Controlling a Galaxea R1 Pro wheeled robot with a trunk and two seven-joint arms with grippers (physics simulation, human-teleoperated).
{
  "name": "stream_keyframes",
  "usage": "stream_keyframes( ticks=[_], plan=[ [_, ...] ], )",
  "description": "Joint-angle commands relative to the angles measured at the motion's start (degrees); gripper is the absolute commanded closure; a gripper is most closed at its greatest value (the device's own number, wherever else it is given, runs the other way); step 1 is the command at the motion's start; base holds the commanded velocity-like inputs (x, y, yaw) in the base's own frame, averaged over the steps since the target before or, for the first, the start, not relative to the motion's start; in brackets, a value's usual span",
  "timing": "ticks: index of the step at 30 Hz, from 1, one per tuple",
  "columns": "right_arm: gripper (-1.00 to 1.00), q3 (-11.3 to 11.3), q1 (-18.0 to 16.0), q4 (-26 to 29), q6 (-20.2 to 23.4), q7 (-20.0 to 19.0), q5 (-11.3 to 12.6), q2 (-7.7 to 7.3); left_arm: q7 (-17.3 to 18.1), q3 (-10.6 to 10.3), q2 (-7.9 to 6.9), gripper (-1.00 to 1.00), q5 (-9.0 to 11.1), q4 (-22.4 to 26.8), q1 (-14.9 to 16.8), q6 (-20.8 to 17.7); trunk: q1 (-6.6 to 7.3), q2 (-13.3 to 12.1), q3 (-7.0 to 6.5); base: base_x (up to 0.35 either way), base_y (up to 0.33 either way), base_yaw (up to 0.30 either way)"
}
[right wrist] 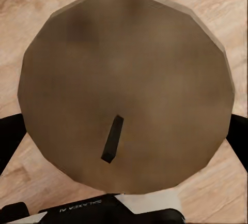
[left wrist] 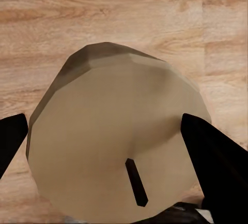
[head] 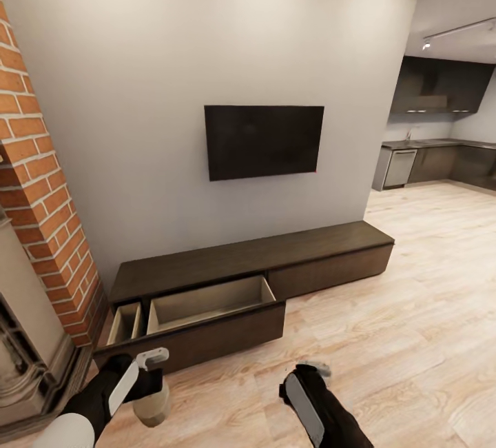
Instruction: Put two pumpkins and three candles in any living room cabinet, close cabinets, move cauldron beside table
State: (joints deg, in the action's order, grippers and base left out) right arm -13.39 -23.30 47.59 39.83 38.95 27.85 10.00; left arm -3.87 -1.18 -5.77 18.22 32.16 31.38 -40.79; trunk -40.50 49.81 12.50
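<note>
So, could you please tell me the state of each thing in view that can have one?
Cabinet: two drawers at its left end pulled open, both look empty.
Left hand: shut on a candle, above the wood floor.
Right hand: shut on a second candle.
TV: screen dark.

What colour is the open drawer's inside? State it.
Pale tan wood, inside the open drawer; head view shows it best.
</note>
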Motion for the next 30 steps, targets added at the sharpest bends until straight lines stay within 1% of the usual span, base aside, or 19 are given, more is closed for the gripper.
stream_keyframes(
  ticks=[1,4,5,7,8,9,10,15,21,28,30],
  plan=[
    [1.0,0.01,-1.25,1.4,2.66,1.15,0.59,0.0,0.03,0.08,-0.05,1.0,-0.04,0.91,0.0,-1.89,0.23,-0.42,-0.17,0.0,0.0,0.0],
    [1.0,0.07,-6.54,3.54,10.89,2.53,1.03,0.0,0.01,0.25,-0.14,1.0,-0.09,3.45,0.04,-6.31,0.88,-1.62,-0.71,0.0,0.0,0.0],
    [1.0,0.08,-7.93,3.81,12.45,2.74,1.14,0.0,-0.04,0.28,-0.22,1.0,-0.1,3.83,0.16,-7.62,1.1,-2.03,-0.89,0.0,0.0,0.0],
    [1.0,-0.25,-8.98,4.16,13.56,2.84,1.33,0.0,-0.08,0.68,-0.43,1.0,-0.11,4.16,0.44,-9.27,1.54,-2.83,-1.25,0.0,0.0,0.0],
    [1.0,-0.58,-9.16,4.21,13.74,2.86,1.36,0.0,-0.11,1.23,-0.54,1.0,-0.13,4.22,0.57,-9.6,1.76,-3.23,-1.43,0.0,0.0,0.0],
    [1.0,-2.09,-9.45,4.3,14.03,2.64,1.43,0.0,-0.17,4.1,-0.83,1.0,-0.13,4.84,1.25,-11.37,1.98,-3.63,-1.61,0.0,0.0,0.0],
    [1.0,-2.27,-9.48,4.28,13.87,2.59,1.43,0.0,-0.17,4.61,-0.87,1.0,-0.17,5.7,1.37,-12.36,1.98,-3.63,-1.61,0.0,0.0,0.0],
    [1.0,-2.56,-9.53,4.38,13.68,2.6,1.42,0.0,-0.17,5.1,-0.75,1.0,-0.13,8.35,1.48,-13.42,1.98,-3.63,-1.61,0.0,0.0,0.015],
    [1.0,-2.68,-9.53,4.56,13.61,2.7,1.48,0.0,-0.17,5.14,-0.47,1.0,-0.14,8.86,1.49,-13.17,1.98,-3.63,-1.61,0.03,0.0,0.241],
    [1.0,-2.69,-9.55,4.53,13.61,2.71,1.5,0.0,-0.09,5.16,-0.69,1.0,-0.12,8.89,1.49,-13.09,1.98,-3.63,-1.61,0.256,0.0,0.288],
    [1.0,-2.74,-9.51,4.72,13.55,2.68,1.45,0.0,-0.04,5.17,-0.63,1.0,-0.12,8.89,1.49,-13.09,1.98,-3.63,-1.61,0.314,0.0,0.155]
  ],
)
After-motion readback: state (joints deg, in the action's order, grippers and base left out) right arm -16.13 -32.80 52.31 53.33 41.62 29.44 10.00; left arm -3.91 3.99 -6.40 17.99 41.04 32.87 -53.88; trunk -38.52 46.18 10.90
